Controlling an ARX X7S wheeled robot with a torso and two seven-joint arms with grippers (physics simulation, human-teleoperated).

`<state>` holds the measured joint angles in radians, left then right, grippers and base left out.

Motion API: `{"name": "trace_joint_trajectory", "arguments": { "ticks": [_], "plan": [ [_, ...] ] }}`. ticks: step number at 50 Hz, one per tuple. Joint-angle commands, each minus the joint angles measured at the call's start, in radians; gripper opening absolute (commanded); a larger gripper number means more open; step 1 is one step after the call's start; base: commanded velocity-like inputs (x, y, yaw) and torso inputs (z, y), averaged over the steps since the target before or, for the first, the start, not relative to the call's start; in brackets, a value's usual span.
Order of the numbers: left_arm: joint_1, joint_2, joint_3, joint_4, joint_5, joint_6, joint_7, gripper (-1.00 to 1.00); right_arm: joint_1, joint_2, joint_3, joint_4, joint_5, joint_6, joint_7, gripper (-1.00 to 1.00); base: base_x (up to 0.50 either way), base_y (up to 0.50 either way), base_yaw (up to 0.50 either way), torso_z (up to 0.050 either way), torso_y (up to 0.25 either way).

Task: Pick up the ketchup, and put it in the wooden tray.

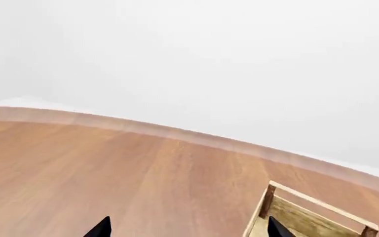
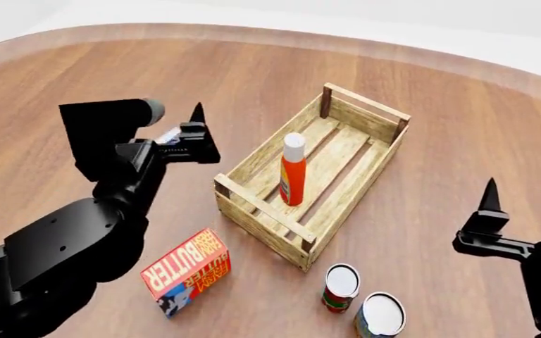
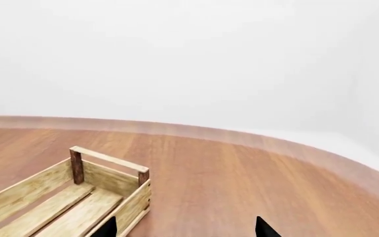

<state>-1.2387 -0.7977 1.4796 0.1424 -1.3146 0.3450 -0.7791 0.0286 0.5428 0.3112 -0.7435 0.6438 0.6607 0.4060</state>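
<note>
Two grippers, both with fingers spread and holding nothing: left gripper (image 2: pixel 198 130) just beside the wooden tray (image 2: pixel 251 211), right gripper (image 2: pixel 524 211) well apart. Ketchup (image 2: pixel 292 171) stands upright inside tray on its slats. Butter box (image 2: pixel 188 272) and two cans (image 2: pixel 363 299) lie near.

Frame edge cuts off the blue-labelled can (image 2: pixel 380 317).

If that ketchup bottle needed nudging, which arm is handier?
Probably left. The ketchup already stands upright inside the wooden tray. The left gripper hangs open beside the tray's left side, nearer the bottle than the right gripper.
</note>
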Motion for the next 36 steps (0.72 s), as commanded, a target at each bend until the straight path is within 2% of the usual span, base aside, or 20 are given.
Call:
{"name": "trace_joint_trajectory", "arguments": {
  "ticks": [1,21,36],
  "plan": [
    [0.107,-0.142,0.007,0.098,0.05,0.076,-0.122,1.0,-0.057,0.018,0.033,-0.103,0.042,0.042,0.027,1.0,0.0,0.0,0.0,0.0,0.0],
    [0.248,-0.314,0.021,0.194,0.181,0.218,-0.195,1.0,-0.109,-0.004,-0.051,-0.193,-0.006,0.041,0.069,1.0,0.0,0.0,0.0,0.0,0.0],
    [0.308,-0.393,0.021,0.239,0.248,0.292,-0.236,1.0,-0.101,-0.019,-0.139,-0.209,-0.049,0.012,0.073,1.0,0.0,0.0,0.0,0.0,0.0]
  ]
}}
